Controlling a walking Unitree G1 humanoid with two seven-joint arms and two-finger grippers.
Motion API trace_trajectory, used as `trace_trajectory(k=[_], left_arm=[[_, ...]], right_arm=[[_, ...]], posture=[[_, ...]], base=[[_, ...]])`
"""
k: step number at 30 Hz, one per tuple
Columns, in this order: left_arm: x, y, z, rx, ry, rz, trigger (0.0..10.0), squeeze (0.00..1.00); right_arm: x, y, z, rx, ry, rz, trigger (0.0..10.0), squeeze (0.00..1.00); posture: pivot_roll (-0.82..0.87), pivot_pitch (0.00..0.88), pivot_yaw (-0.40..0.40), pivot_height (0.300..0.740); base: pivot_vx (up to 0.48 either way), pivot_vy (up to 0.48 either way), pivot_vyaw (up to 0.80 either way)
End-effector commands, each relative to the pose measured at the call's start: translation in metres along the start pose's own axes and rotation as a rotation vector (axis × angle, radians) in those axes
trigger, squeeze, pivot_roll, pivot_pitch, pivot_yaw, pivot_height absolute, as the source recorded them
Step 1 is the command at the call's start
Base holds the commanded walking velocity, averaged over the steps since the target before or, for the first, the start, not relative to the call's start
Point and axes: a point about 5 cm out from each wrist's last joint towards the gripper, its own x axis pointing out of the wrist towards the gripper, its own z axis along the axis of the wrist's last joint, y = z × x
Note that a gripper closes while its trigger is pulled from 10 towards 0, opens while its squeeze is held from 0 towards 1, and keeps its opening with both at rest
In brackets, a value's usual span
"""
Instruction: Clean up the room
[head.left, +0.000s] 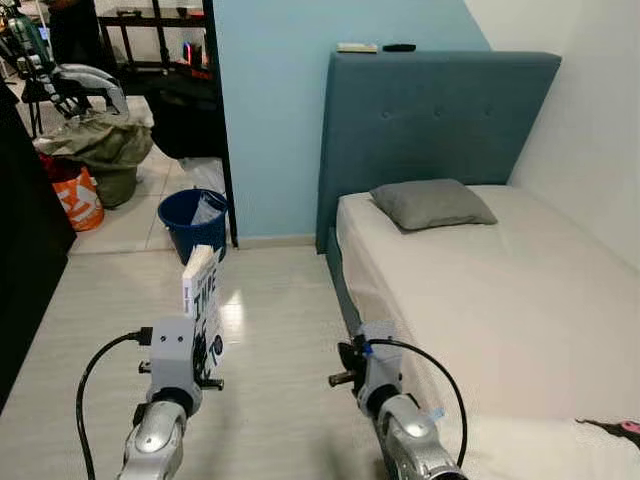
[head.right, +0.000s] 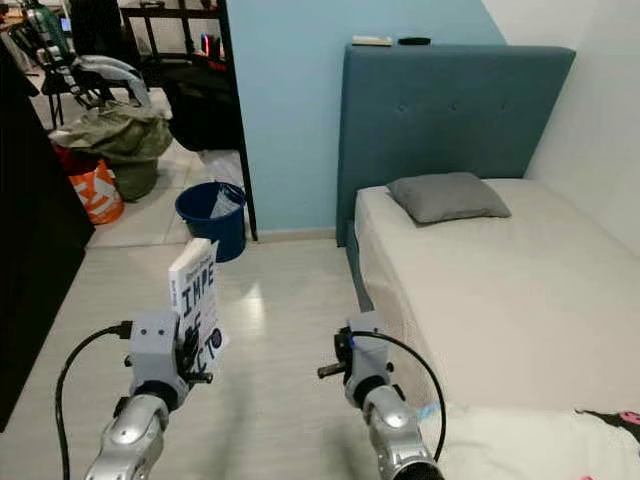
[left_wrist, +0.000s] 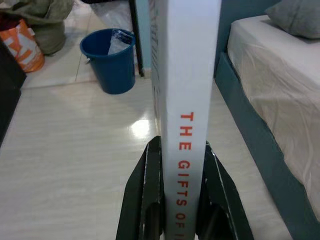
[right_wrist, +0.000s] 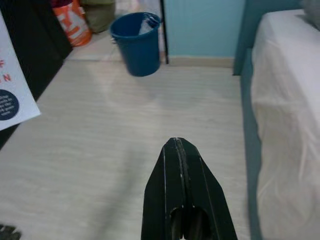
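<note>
A: Book (head.left: 203, 300) first: where is it, and who has it?

B: It is a white paperback with large dark letters on the cover, held upright above the pale floor (head.left: 270, 330). The left tool (left_wrist: 181, 200) grips it by the lower edge, 1 black finger on each side. The left wrist view shows its spine, with red letters reading "THE GIFTS OF".

A: And the other arm?

B: The right tool (right_wrist: 181, 170) is empty, its 2 fingers pressed together, hovering over the floor just beside the bed (head.left: 500, 290).

A: How far along does the tidying look?

B: My judgement: 1 item is picked up but not yet put away, so this is mid-carry. No shelf for it is obvious in these views.

A: What else is around?

B: A grey pillow (head.left: 432, 204) lies on the bed near the teal headboard (head.left: 430, 110). A blue bucket (head.left: 193, 222) stands by the doorway, with an orange bag (head.left: 78, 196) and an olive heap (head.left: 98, 142) beyond it. A white cloth with a pink and dark print (head.left: 610, 430) lies on the bed's near corner; likely more remains.
</note>
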Motion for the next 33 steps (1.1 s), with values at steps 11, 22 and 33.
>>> trace_trajectory(k=[11, 22, 33], left_arm=[[-0.0012, 0.0002, 0.0027, 0.004, -0.024, -0.002, 10.0, 0.0], [0.0007, -0.0006, 0.0035, 0.006, -0.023, -0.007, 10.0, 0.0], [0.0014, -0.0011, 0.0033, 0.004, -0.022, -0.012, 10.0, 0.0]], right_arm=[[0.0007, 0.0011, -0.0009, 0.011, 0.005, -0.002, 10.0, 0.0], [0.0014, 0.0001, 0.0002, 0.011, 0.005, -0.007, 10.0, 0.0], [0.0013, 0.0, 0.0004, 0.013, 0.002, -0.012, 10.0, 0.0]], posture=[[0.02, 0.069, -0.045, 0.74], [0.02, 0.072, -0.038, 0.74], [0.01, 0.072, -0.034, 0.74]], base=[[0.362, 0.0, 0.0], [0.361, 0.0, 0.0], [0.361, 0.0, 0.0]])
